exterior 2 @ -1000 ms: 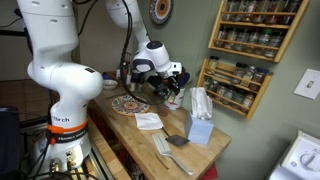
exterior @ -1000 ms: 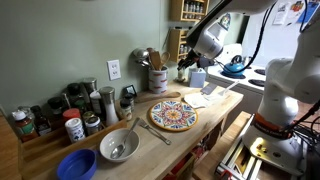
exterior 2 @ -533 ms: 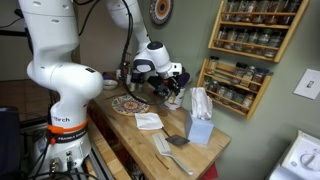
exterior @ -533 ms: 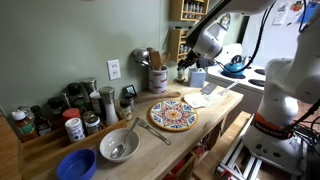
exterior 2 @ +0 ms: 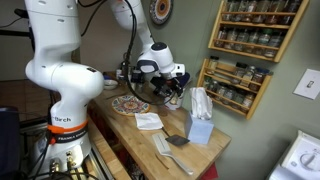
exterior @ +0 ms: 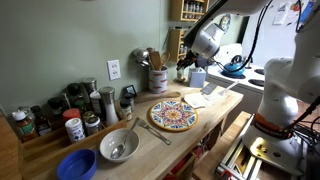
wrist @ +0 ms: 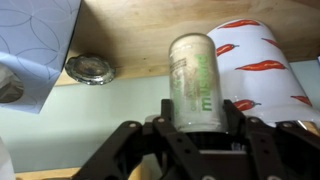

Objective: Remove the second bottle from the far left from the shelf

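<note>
While my hand pinches the bottle near one end, clear of the shelf and over the bench, a jolt or slack grip could let it slip and fall.

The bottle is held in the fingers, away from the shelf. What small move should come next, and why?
Probably lower it straight onto the bare wooden counter. The fingers are shut on the bottle, and the wrist view shows free wood beyond it, between the round metal lid and the chili-printed white item.
</note>
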`<act>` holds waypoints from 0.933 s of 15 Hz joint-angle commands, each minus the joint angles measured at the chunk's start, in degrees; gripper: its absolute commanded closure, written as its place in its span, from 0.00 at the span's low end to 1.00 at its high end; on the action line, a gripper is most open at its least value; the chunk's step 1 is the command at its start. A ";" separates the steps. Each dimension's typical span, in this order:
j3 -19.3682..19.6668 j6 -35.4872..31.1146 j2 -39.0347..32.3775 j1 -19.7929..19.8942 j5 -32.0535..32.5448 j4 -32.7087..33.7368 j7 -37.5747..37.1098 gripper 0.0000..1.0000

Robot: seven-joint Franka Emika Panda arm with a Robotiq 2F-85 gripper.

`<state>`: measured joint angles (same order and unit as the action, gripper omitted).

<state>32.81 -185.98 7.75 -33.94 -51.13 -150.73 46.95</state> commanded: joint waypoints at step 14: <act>4.65 8.26 -11.55 -4.20 -14.67 8.17 6.81 0.72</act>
<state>37.19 -180.25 0.29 -38.11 -59.95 -145.71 49.70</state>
